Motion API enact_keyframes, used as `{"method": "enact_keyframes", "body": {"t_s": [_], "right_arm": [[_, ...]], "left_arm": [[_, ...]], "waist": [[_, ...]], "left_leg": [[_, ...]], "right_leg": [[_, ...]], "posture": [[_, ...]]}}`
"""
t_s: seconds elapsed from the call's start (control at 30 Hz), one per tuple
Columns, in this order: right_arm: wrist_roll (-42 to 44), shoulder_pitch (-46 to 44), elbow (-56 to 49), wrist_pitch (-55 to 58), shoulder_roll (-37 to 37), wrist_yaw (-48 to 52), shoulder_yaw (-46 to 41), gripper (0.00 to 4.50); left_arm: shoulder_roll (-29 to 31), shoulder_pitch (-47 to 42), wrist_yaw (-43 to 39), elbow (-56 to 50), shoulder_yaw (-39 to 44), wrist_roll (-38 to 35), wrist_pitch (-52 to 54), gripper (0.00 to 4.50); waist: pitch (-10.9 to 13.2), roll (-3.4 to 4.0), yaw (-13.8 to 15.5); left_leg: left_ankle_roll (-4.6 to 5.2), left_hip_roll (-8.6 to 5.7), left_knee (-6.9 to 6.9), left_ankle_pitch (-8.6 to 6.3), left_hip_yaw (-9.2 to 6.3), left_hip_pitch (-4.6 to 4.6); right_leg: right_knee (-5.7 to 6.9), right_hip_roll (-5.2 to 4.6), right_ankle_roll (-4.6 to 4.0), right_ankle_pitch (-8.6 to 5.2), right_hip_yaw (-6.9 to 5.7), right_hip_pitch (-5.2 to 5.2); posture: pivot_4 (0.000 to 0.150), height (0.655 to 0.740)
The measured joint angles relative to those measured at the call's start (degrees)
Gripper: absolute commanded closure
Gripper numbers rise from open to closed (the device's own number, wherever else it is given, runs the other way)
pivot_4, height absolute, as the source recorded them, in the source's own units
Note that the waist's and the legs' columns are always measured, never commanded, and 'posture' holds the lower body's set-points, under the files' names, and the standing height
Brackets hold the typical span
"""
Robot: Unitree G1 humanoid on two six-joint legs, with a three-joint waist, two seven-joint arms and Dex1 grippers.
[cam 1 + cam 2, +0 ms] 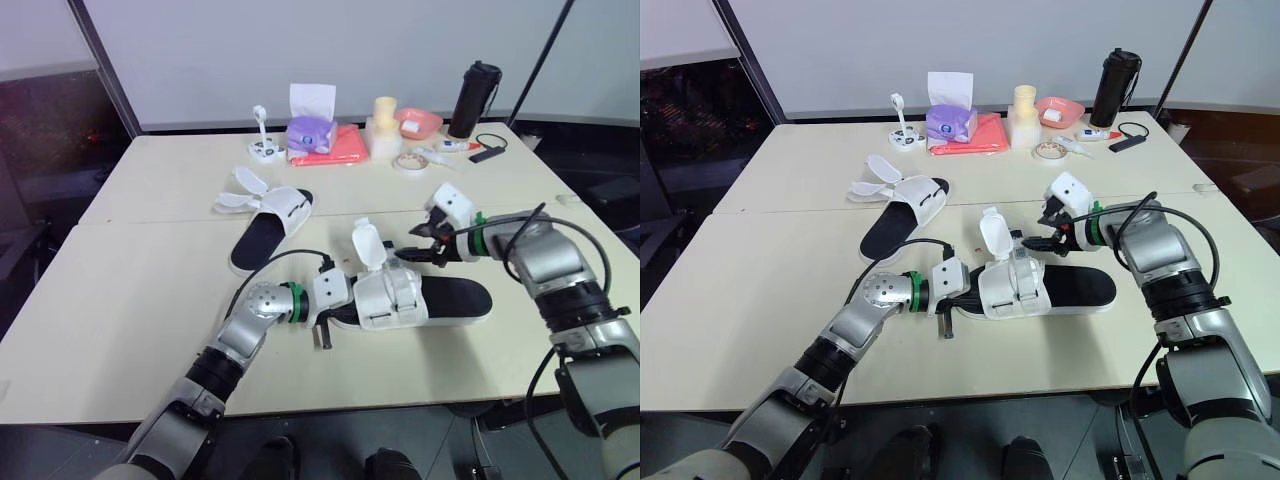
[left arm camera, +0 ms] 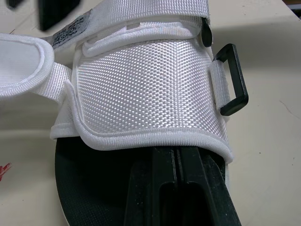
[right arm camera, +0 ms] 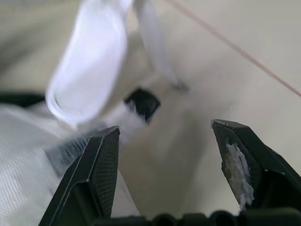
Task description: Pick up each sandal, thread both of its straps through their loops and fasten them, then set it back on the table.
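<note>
1. Here's the near sandal point(image 1: 400, 298), lying flat on the table point(image 1: 120, 300) by the front edge, between the two arms. Its black footbed points toward the robot's right.
2. One white strap point(image 1: 367, 245) stands straight up off the upper, unfastened. In the left wrist view the black loop point(image 2: 233, 79) sticks out free at the side of the woven upper, with nothing threaded through it.
3. The left gripper point(image 2: 178, 174) sits at the sandal's toe end. Its fingers are pressed together with only a thin seam between them, and the tips are tucked just under the edge of the white upper, on the footbed.
4. The right gripper point(image 3: 165, 132) hovers just beside the raised strap with its fingers spread wide and nothing between them.
5. The far sandal point(image 1: 272, 222) lies further back on the table, toward the robot's left, its straps flopped open.
6. Along the back edge stand a purple tissue box point(image 1: 311, 132), a pink bowl point(image 1: 420, 122) and a black bottle point(image 1: 474, 98).
</note>
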Motion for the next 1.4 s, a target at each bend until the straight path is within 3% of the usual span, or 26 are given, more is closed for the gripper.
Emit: {"method": "enact_keyframes", "body": {"t_s": [0.23, 0.37, 0.57, 0.7, 0.97, 1.2, 1.4], "right_arm": [[-8.3, -0.1, 6.8, -9.6, 3.1, -5.4, 2.0, 1.17], [-8.5, -2.9, 11.4, -10.1, 4.3, -6.4, 0.1, 1.17], [-3.2, -8.5, 11.0, -0.5, 4.3, -1.2, -6.2, 1.17], [2.6, -8.6, 8.4, 12.4, 4.3, 2.9, -9.3, 1.17], [9.7, -8.6, 6.0, 25.0, 6.5, 5.3, -11.3, 1.17], [11.3, -9.5, 8.6, 25.7, 10.5, 6.2, -9.8, 1.17], [10.7, -13.3, 17.4, 21.5, 14.8, 9.8, -7.3, 1.17]], "left_arm": [[0.0, 0.1, 0.2, 0.0, 0.0, 0.0, 0.0, 4.5], [0.0, 0.1, 0.2, -0.1, 0.1, 0.0, 0.0, 4.5], [0.0, 0.2, 0.2, -0.1, 0.1, 0.0, 0.0, 4.5], [0.0, 0.2, 0.3, -0.1, 0.2, 0.0, 0.0, 4.5], [0.0, 0.2, 0.4, 0.0, 0.3, 0.0, 0.0, 4.5], [-0.1, 0.2, 0.5, 0.0, 0.3, 0.0, 0.0, 4.5], [0.1, 0.3, 0.6, -0.1, 0.7, 0.0, 0.1, 4.5]], "waist": [[0.0, 0.0, -0.1], [0.0, 0.03, -0.1], [0.0, 0.03, -0.1], [0.0, 0.04, -0.2], [0.0, 0.04, -0.1], [0.0, 0.05, -0.1], [0.0, 0.05, -0.5]], "left_leg": [[-0.02, -0.01, 0.0, 0.02, -0.01, 0.06], [-0.04, -0.02, 0.0, 0.04, -0.01, 0.05], [-0.04, -0.01, 0.0, 0.03, -0.06, 0.05], [-0.04, -0.01, -0.01, 0.03, -0.07, 0.05], [-0.04, -0.01, 0.0, 0.03, -0.06, 0.05], [-0.04, -0.02, 0.01, 0.03, -0.06, 0.05], [-0.05, -0.03, 0.02, 0.04, -0.05, 0.05]], "right_leg": [[0.02, 0.01, 0.02, 0.02, 0.01, 0.04], [0.02, 0.01, 0.02, 0.03, 0.03, 0.03], [0.03, 0.02, 0.02, 0.03, 0.02, 0.05], [0.03, 0.02, 0.01, 0.03, 0.02, 0.03], [0.03, 0.02, 0.0, 0.04, 0.03, 0.03], [0.06, 0.02, 0.02, 0.05, 0.02, 0.02], [0.16, 0.02, 0.03, 0.06, 0.03, -0.02]], "posture": [[0.15, 0.74], [0.15, 0.74], [0.15, 0.74], [0.15, 0.74], [0.15, 0.74], [0.15, 0.74], [0.15, 0.74]]}}
